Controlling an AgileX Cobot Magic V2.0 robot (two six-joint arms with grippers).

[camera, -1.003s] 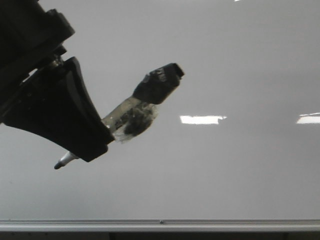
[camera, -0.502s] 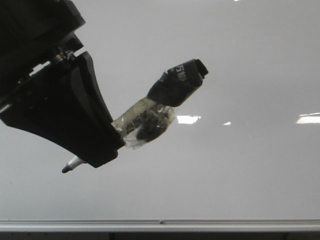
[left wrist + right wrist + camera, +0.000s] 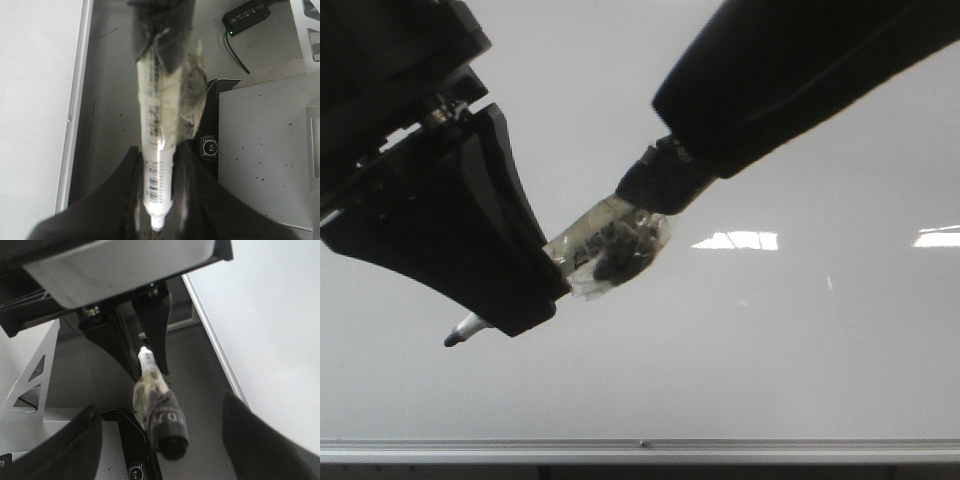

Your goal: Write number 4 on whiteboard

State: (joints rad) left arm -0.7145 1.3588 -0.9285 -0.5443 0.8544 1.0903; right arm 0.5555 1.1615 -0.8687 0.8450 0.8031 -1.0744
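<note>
The right arm (image 3: 800, 70) now reaches in over the marker (image 3: 605, 245), covering its cap end. The left gripper (image 3: 159, 200) stays clamped on the marker above the whiteboard (image 3: 770, 350); the right gripper (image 3: 160, 440) is spread wide.

Left gripper (image 3: 510, 300) clamped; right gripper (image 3: 160, 440) spread wide
</note>
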